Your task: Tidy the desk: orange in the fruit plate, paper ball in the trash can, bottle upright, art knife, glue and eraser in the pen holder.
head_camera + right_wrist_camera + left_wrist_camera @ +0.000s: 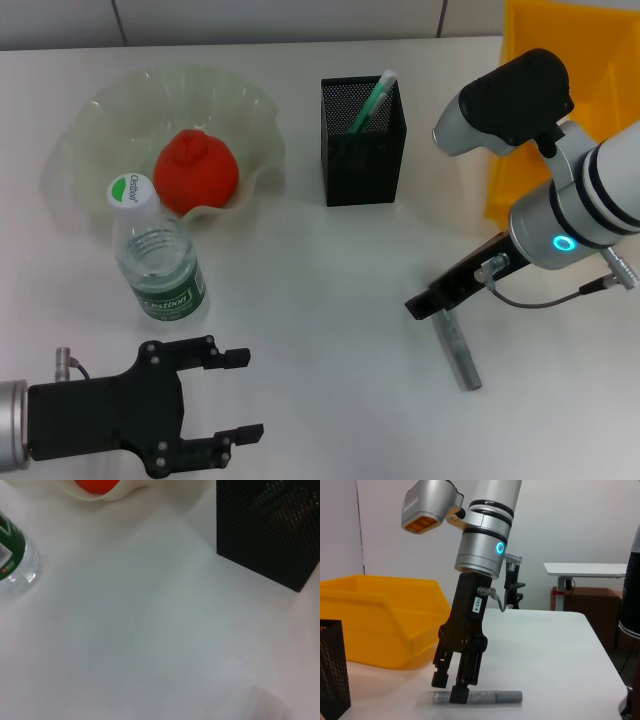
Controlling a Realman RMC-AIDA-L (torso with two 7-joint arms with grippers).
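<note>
The grey art knife (458, 347) (490, 697) lies flat on the table. My right gripper (424, 304) (451, 690) is down over its far end, open, one finger (460, 692) in front of it and the other behind. The orange (196, 172) sits in the fruit plate (110, 110). In front of the plate the bottle (157, 262) stands upright. A green-and-white stick (373, 103), possibly the glue, pokes out of the black pen holder (362, 145). My left gripper (243, 394) rests open at the front left, holding nothing. The paper ball and eraser are out of view.
The yellow trash can (560, 60) (375, 615) stands at the back right, behind my right arm. The right wrist view shows the pen holder (270, 530), the bottle (10, 550) and the plate's rim (125, 492). White table lies between the bottle and the knife.
</note>
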